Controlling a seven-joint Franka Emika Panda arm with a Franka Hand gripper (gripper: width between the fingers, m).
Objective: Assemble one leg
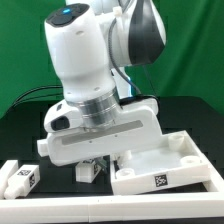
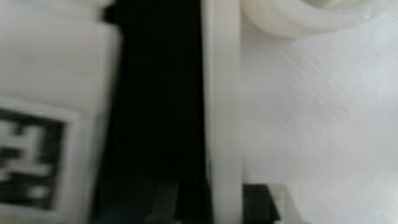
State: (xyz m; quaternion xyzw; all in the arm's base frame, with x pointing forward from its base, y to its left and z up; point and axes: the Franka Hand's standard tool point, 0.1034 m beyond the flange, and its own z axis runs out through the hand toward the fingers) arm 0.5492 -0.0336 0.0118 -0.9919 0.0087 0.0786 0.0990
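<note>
**A:** Where is the leg to be found?

**B:** A small pale block, taken to be the leg (image 1: 87, 174), is seen directly beneath the hand (image 1: 92, 164). It sits just beside the tray (image 1: 175, 158), on the tray's side toward the exterior view's left. A similar tagged block (image 1: 20, 178) lies well apart, near and at the exterior view's left.

**A:** Is the hand spread or pressed together?

**B:** That cannot be told. The fingers are hidden under the wrist body in the exterior view. The wrist view is blurred to white faces, a dark gap and part of a tag (image 2: 27, 150).

**A:** How is the step best done?

**B:** The grip should be confirmed before anything is lifted. The tray should be kept level and square to the frame. It should be moved slowly, so that it is not jammed against the frame.

**A:** And the surface and the room?

**B:** A black tabletop (image 1: 20, 140) is used; it looks flat and matte, and light plastic may be expected to slide on it. No room is left between hand and tray, but there is some toward the exterior view's left. A green backdrop (image 1: 20, 50) is hung at the far side.
</note>
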